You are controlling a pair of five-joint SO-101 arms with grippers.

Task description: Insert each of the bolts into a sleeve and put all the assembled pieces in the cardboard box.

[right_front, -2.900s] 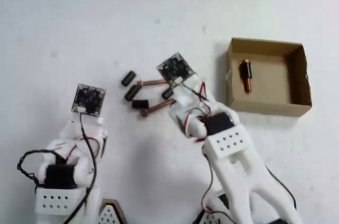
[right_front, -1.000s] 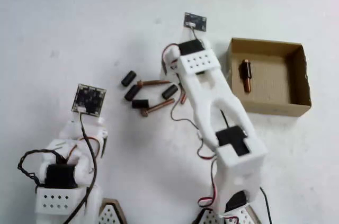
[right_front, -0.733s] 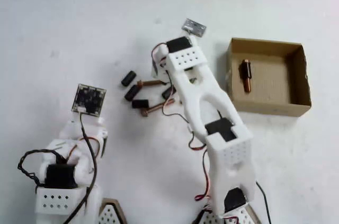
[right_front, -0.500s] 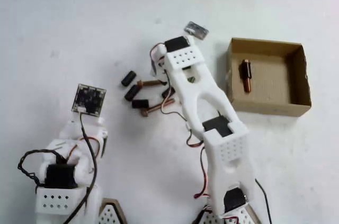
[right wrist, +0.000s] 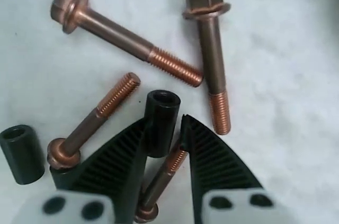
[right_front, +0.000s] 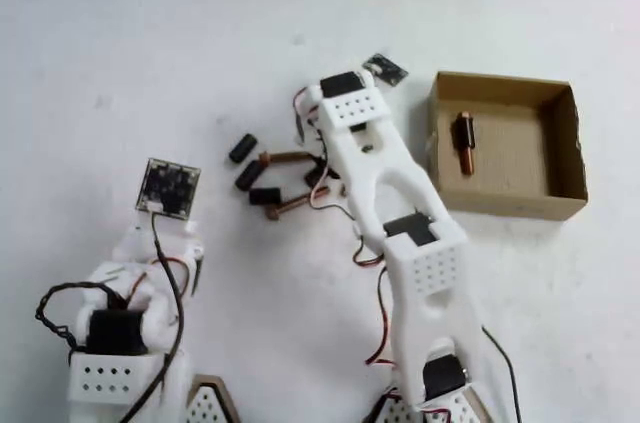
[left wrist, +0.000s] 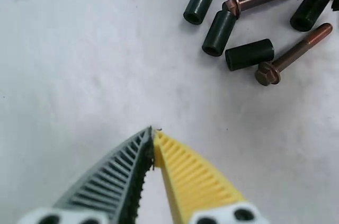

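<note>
1. Right gripper (right wrist: 164,119): low over the loose parts on the white table (right_front: 150,53), black fingers (right wrist: 124,160) parted just wider than a black sleeve (right wrist: 160,128) and set astride it. 1 finger against the sleeve, a thin gap at the other, so not clamped.
2. Straddled sleeve: lying on the table between the fingertips, open end pointing away from the gripper.
3. Just beyond the fingertips: 2 copper bolts (right wrist: 127,38) (right wrist: 213,54), heads farthest from the gripper, threaded end of 1 nearly touching the shank of the other.
4. Beside 1 finger: a 3rd bolt (right wrist: 98,121), head toward the gripper's base, with a spare sleeve (right wrist: 21,152) just beside that head.
5. Under the fingers: a 4th bolt (right wrist: 170,167), partly covered.
6. Cardboard box (right_front: 510,205): off to the right gripper's side, apart from it, holding 1 assembled piece (right_front: 465,143) flat on its floor.
7. Left gripper (left wrist: 152,133): fingers closed tip to tip on nothing, above the table. 3 loose sleeves (left wrist: 218,32) and 2 bolts (left wrist: 296,52) well ahead of its tips.
</note>
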